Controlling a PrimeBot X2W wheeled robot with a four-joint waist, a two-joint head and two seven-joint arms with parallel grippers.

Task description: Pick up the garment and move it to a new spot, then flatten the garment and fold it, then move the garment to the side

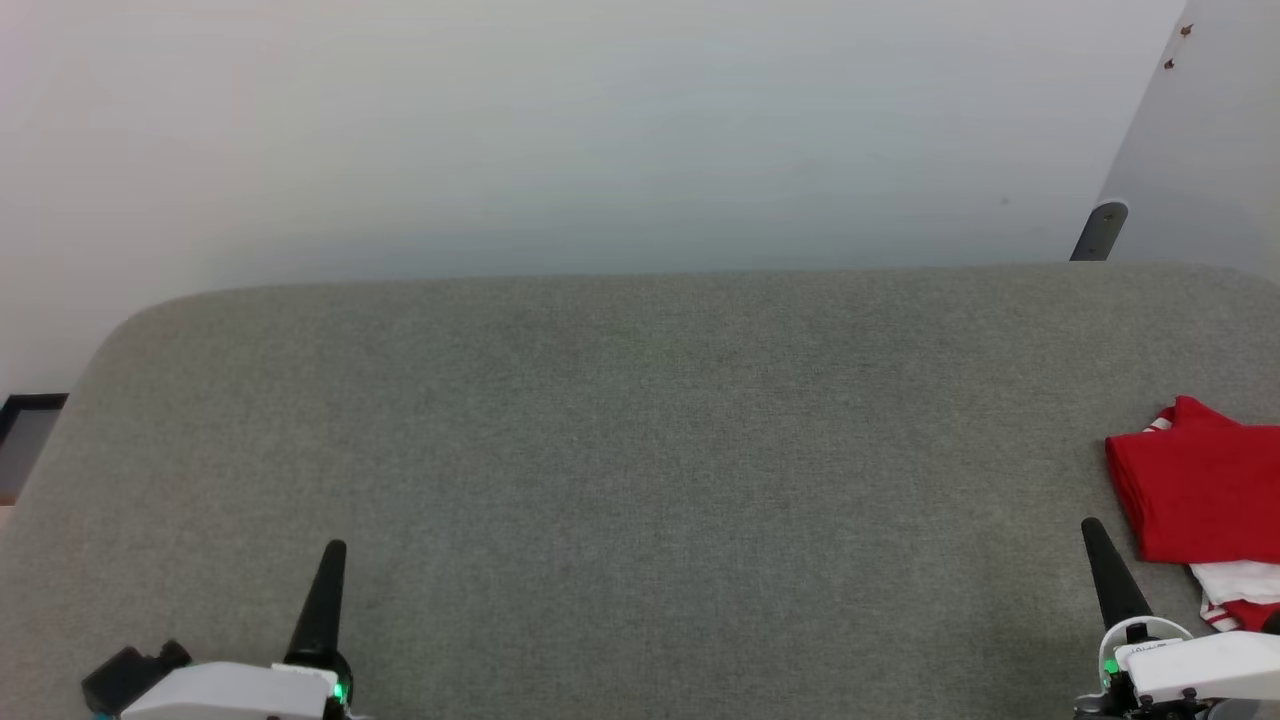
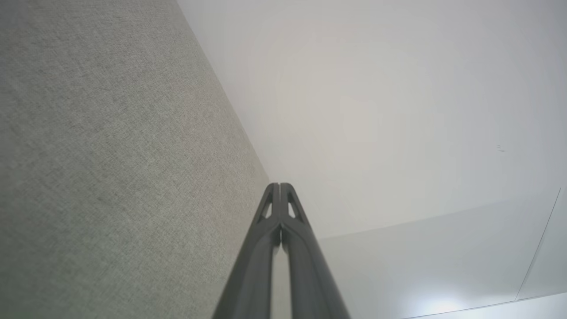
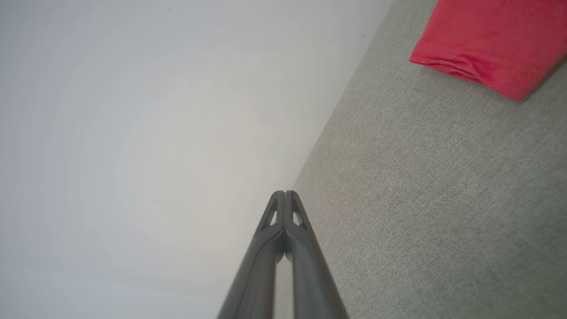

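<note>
The garment (image 1: 1205, 490), bright red with white parts and red-and-white stripe trim, lies folded at the right edge of the grey fabric surface (image 1: 640, 470); its right part runs out of the head view. In the right wrist view the garment (image 3: 487, 44) shows as a red folded edge at the upper right. My right gripper (image 1: 1092, 528) stands shut just left of the garment, apart from it, holding nothing. Its fingertips (image 3: 284, 193) are pressed together. My left gripper (image 1: 336, 548) is shut and empty at the lower left, its fingertips (image 2: 280, 185) also closed together.
A pale wall (image 1: 600, 130) rises behind the surface's far edge. A dark grey bracket (image 1: 1100, 232) stands at the far right corner. A dark-framed object (image 1: 25, 425) sits beyond the rounded left edge. The wide middle of the surface is bare fabric.
</note>
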